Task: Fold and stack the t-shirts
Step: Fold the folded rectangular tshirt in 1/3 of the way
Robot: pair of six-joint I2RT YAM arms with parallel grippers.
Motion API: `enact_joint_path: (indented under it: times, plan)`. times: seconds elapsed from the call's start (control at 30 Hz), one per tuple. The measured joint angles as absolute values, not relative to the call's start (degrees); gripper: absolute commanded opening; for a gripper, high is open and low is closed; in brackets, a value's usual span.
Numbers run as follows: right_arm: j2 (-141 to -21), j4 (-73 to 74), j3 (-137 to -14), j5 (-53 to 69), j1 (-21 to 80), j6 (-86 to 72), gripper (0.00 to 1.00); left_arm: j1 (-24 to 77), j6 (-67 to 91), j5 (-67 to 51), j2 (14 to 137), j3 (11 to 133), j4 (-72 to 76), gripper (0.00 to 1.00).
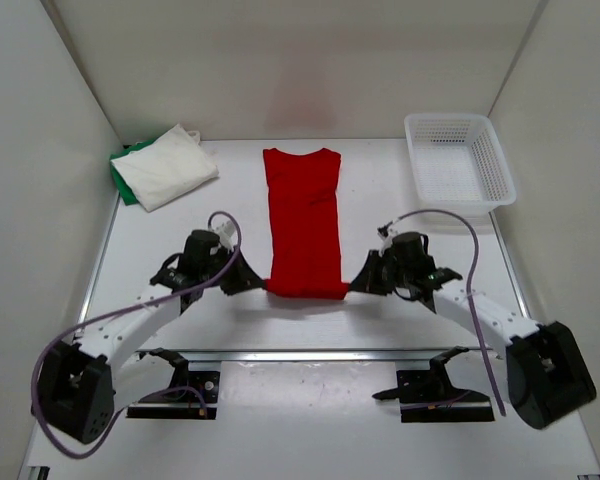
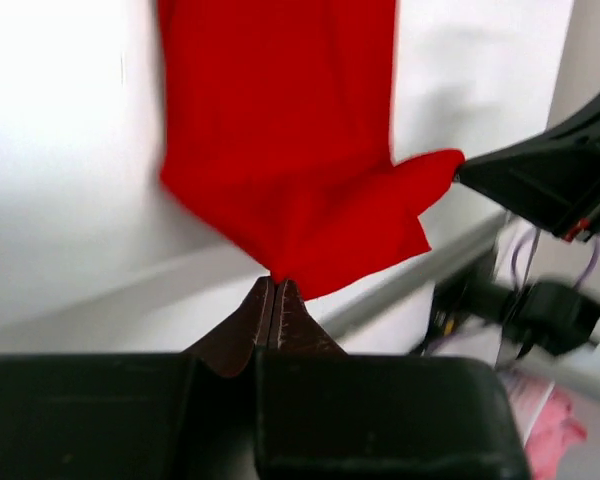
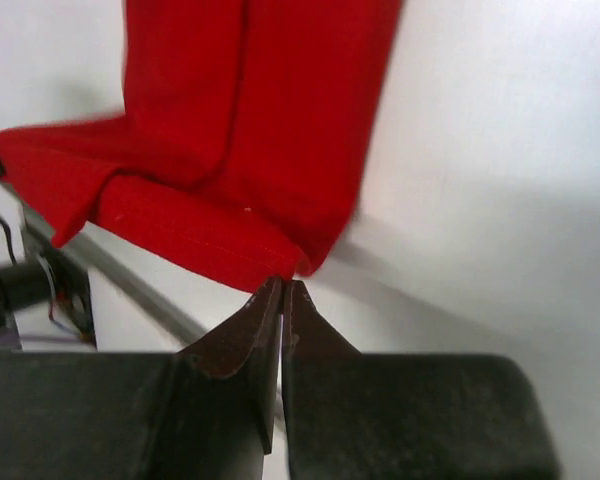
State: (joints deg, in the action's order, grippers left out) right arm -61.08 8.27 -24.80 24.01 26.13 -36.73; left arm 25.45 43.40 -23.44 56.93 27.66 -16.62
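The red t-shirt (image 1: 303, 215) lies lengthwise in the middle of the table, folded into a narrow strip with its collar at the far end. My left gripper (image 1: 261, 285) is shut on its near left corner (image 2: 280, 268). My right gripper (image 1: 351, 288) is shut on its near right corner (image 3: 298, 262). The near hem is lifted a little off the table between them. The white t-shirt (image 1: 168, 163) lies folded at the back left on top of the green t-shirt (image 1: 123, 178), of which only an edge shows.
A white mesh basket (image 1: 457, 160) stands at the back right. White walls close the table at the back and both sides. A metal rail (image 1: 310, 355) runs across the near edge in front of the arm bases.
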Motion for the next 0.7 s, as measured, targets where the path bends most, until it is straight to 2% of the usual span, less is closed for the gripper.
enact_joint_path:
  times: [0.43, 0.7]
  plan:
    - [-98.63, 1.72, -62.04, 23.27, 13.37, -27.35, 0.00, 19.05, 37.26, -14.96, 95.90, 62.72, -11.57, 0.00]
    - [-112.40, 3.75, -76.31, 25.61, 12.16, -25.50, 0.00, 17.02, 36.42, -12.97, 108.49, 72.34, -11.94, 0.00]
